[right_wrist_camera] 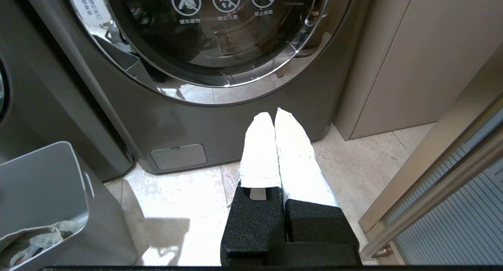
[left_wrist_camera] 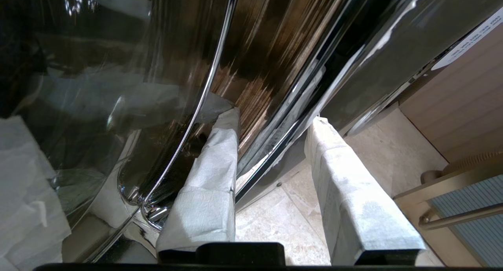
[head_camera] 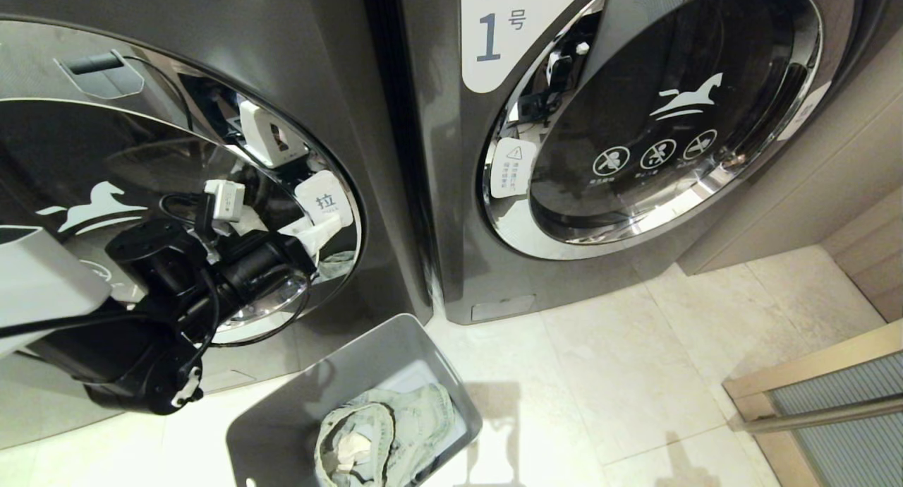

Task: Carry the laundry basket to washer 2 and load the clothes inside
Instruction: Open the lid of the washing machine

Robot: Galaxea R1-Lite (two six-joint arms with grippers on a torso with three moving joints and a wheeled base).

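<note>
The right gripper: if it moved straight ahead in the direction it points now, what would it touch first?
Probably the lower front panel of the washer labelled 1, just below its round door. The shut right gripper points at it over bare floor; the depth is hard to judge.

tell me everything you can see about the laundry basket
The laundry basket is a grey plastic tub with smooth solid walls, rounded corners and a slot handle in a short side. It sits upright on the pale tiled floor before the left washer, holding the clothes, a crumpled grey-green bundle. No gripper touches it.
</note>
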